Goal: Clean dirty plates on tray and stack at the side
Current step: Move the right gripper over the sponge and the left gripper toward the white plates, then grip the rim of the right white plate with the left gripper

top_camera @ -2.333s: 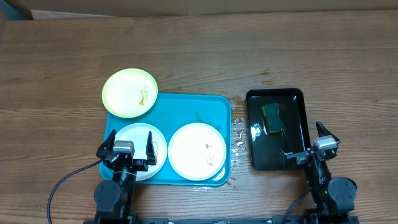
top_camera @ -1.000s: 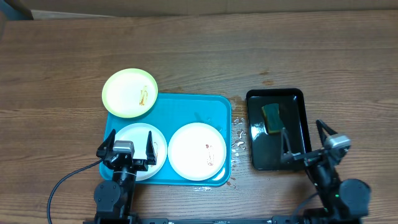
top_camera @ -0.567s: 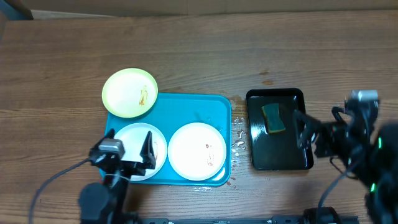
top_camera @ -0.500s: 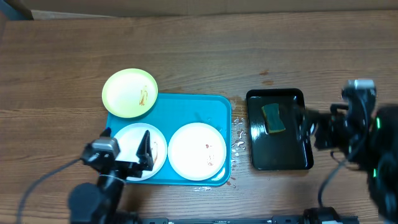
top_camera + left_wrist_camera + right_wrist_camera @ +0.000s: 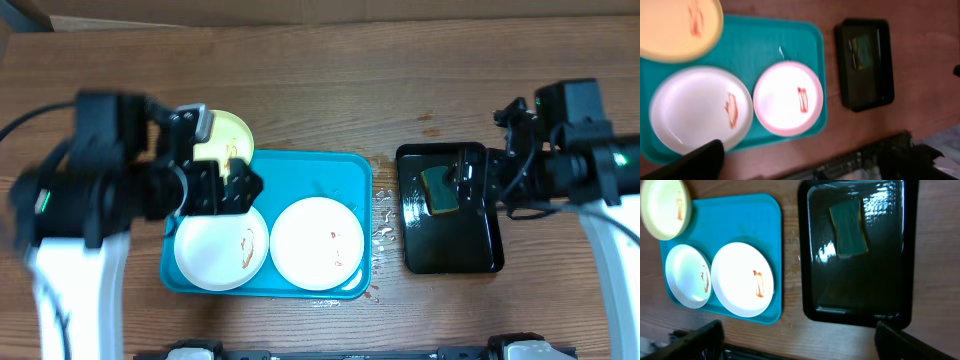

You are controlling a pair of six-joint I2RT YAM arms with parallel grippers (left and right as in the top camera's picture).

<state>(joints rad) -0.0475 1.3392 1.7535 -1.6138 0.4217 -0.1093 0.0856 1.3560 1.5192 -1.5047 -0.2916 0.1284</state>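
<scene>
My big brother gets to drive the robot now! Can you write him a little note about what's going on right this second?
Left claw: open, empty, raised above the left end of the turquoise tray.
Right claw: open, empty, raised above the black tray.
Things: the left white plate and right white plate lie on the turquoise tray. The yellow-green plate sits at its far left corner, partly over the rim. The green sponge lies in the black tray.
Done: nothing; every plate shows a brown smear and none is stacked.
Left: grab the sponge, wipe all three plates, stack them beside the tray.
</scene>
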